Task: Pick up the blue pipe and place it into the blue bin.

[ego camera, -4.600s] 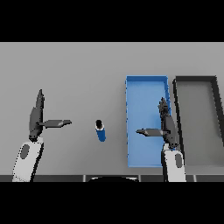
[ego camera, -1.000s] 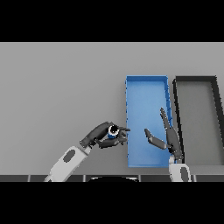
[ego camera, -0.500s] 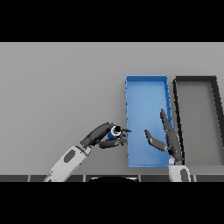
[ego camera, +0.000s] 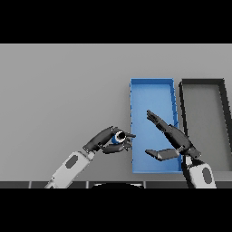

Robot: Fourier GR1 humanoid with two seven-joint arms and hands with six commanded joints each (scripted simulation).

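head view: the left hand (ego camera: 105, 142) has its fingers and thumb curled round the blue pipe (ego camera: 118, 137), which sits in that grip just outside the near left wall of the blue bin (ego camera: 151, 82), probably so it can be carried over the rim. the right hand (ego camera: 173, 139) hovers over the bin, fingers spread and empty, beside the dark bin (ego camera: 202, 82).

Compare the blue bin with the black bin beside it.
The blue bin is bright blue all over; the black bin has dark walls and a grey floor. The right hand hangs open over the blue bin, while its wrist hangs over the near left corner of the black bin. Both are long, open-topped, hold nothing and lie side by side.
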